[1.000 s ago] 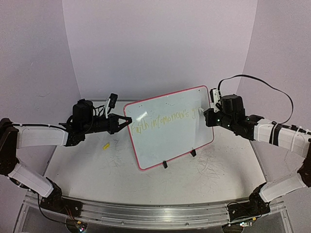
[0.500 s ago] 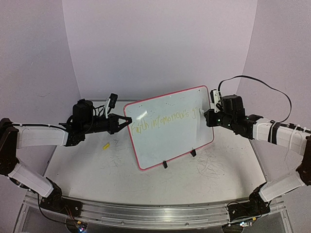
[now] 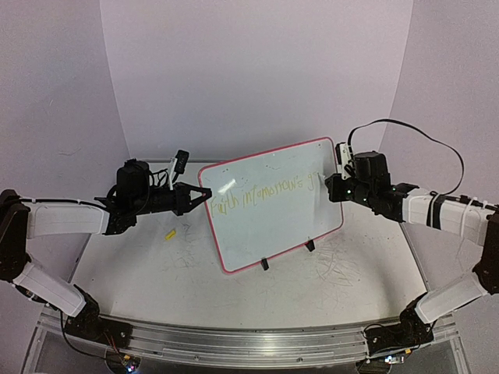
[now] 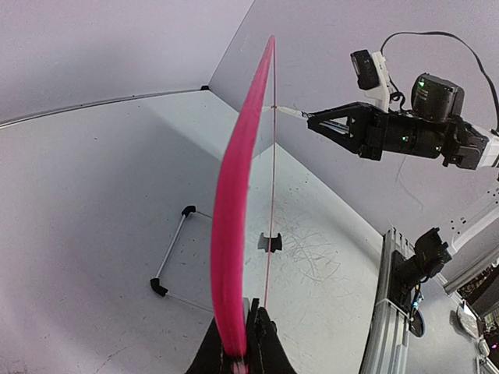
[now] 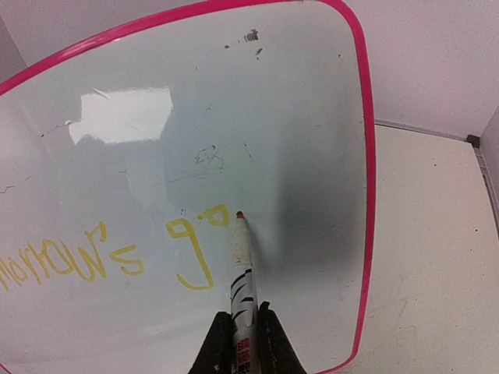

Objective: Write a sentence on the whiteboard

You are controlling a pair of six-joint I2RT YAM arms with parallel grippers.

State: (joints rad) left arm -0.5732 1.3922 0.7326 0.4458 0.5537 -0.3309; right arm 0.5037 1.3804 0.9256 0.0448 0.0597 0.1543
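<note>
The whiteboard (image 3: 269, 230) is showing a glossy white face with a pink rim. The sentence (image 3: 265, 192) is appearing in pale yellow. The marker (image 5: 242, 261) is looking white, its tip orange.

One line of yellow handwriting, the sentence (image 3: 265, 196), runs across the whiteboard (image 3: 273, 234) from its 9 o'clock edge up toward 2 o'clock. In the top view the first word reads as "Faith". The next letters look like "in", then comes a longer word that cannot be made out surely. In the right wrist view the tail of that word reads roughly "norou's", followed by a "g" and a small loop, perhaps "o", at 9 o'clock of the marker (image 5: 243, 273) tip. Dark print on the marker barrel is too small to read.
</note>
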